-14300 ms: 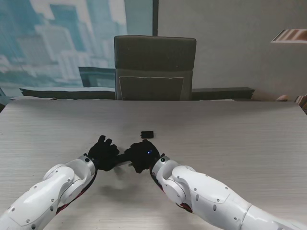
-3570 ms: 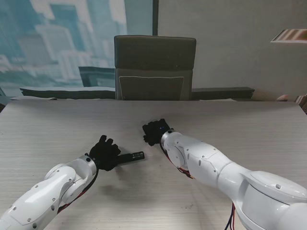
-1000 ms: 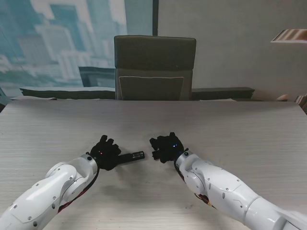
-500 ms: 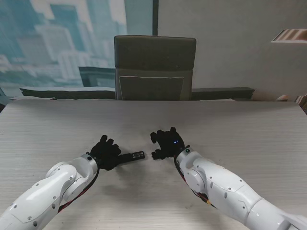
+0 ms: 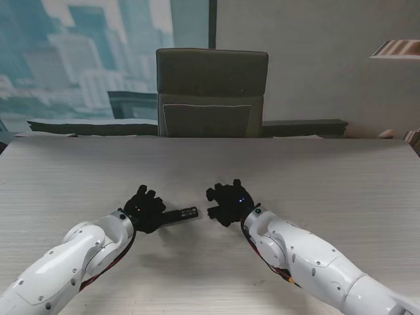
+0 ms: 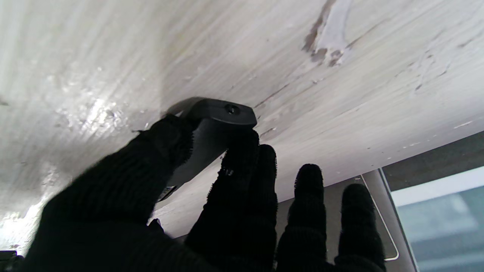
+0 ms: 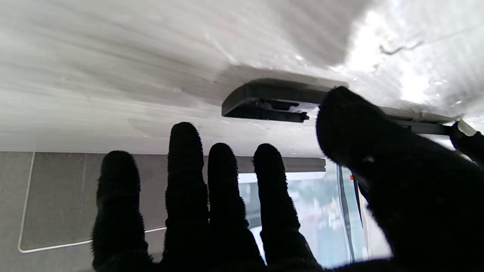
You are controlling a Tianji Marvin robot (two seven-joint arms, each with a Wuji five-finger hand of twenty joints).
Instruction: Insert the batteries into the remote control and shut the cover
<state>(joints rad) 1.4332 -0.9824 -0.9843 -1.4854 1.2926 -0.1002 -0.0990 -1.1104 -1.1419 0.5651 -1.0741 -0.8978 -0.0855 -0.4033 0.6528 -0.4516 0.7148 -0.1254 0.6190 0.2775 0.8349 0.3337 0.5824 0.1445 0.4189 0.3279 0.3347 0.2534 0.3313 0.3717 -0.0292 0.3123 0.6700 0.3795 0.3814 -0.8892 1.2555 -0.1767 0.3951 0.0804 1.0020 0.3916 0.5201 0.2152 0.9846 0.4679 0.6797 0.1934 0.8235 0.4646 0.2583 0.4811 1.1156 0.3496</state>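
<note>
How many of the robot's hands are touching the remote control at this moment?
1. The left hand grips the remote control on the table. The right hand, fingers spread, sits beside the remote's free end, apparently not touching; its far side is hidden.

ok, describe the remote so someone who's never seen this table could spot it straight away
Start at the grey chair behind the pale wooden table, then come toward me to the two black-gloved hands. The remote is the slim dark bar on the table, sticking out of the left hand toward the right hand. It is the only rigid, straight-edged dark thing there.
</note>
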